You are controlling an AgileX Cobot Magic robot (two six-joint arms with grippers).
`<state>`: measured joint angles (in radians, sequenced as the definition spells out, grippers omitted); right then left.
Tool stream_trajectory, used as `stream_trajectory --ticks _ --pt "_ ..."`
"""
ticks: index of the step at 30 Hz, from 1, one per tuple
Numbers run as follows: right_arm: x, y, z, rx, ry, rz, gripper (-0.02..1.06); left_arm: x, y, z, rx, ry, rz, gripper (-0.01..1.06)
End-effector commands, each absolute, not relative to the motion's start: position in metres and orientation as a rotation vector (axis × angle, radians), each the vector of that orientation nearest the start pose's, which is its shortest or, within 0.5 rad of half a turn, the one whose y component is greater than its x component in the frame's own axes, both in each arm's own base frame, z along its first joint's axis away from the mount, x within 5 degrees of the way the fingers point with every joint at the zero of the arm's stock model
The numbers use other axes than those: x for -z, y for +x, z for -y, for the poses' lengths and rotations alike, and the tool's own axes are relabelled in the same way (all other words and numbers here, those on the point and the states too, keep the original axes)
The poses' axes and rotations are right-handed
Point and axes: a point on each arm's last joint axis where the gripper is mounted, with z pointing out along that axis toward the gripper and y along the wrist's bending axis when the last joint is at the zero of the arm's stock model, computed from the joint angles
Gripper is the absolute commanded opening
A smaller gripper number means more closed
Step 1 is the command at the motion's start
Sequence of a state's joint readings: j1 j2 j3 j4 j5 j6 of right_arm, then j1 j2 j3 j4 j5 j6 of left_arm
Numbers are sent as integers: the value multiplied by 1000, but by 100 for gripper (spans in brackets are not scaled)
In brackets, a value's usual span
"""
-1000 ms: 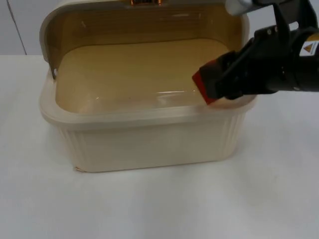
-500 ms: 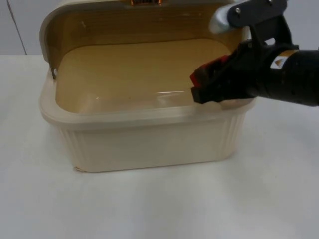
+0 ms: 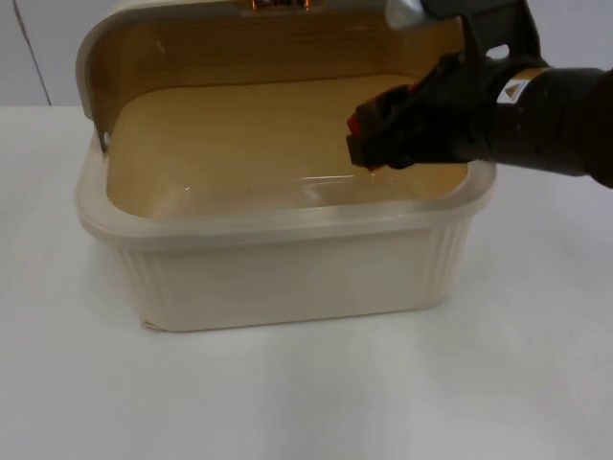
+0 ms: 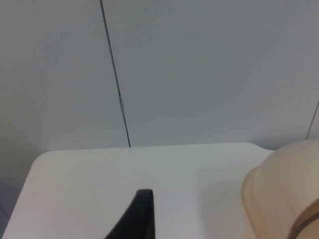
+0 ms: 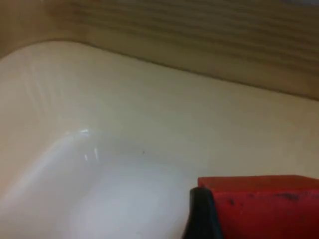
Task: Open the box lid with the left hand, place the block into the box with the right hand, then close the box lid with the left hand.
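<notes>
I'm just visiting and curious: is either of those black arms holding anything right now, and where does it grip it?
The right tool holds a red block over the open box, gripping one end; the other end pokes out. The left tool holds nothing.

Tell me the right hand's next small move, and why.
Probably lower a little and let go: the right hand holds the red block inside the rim of the open box, above its floor, with the lid up.
</notes>
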<state>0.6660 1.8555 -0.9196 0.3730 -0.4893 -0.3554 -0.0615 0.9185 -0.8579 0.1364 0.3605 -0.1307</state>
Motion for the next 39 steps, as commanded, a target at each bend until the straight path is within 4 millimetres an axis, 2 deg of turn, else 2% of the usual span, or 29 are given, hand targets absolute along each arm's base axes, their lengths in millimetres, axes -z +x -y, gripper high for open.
stream_trajectory --ticks 1,3,4,12,18,24,28,34,38,39 --pt "-174 309 -226 -260 -561 -1885 65 -372 195 7 -10 22 -1895 103" --pt "-173 308 -226 -262 -572 -1901 96 -372 195 7 -10 22 -1895 103" --pt "-173 308 -226 -263 -573 -1899 104 -372 195 7 -10 22 -1895 103" --pt "-173 307 -226 -267 -584 -1919 105 -372 195 7 -10 22 -1895 103" --pt "-181 289 -232 -298 -721 -2010 105 -372 195 7 -10 22 -1897 103" --pt "-211 265 -235 -377 -785 -2046 104 -372 195 7 -10 22 -1897 103" --pt "-242 244 -225 -449 -819 -2078 104 -370 195 6 -13 21 -1911 103" --pt "-259 227 -208 -473 -806 -2063 104 -370 195 6 -13 21 -1913 103" --pt "-269 222 -174 -441 -734 -2079 104 -370 195 6 -13 21 -1913 103" --pt "-269 222 -174 -441 -734 -2079 104 -370 195 6 -13 21 -1913 103"
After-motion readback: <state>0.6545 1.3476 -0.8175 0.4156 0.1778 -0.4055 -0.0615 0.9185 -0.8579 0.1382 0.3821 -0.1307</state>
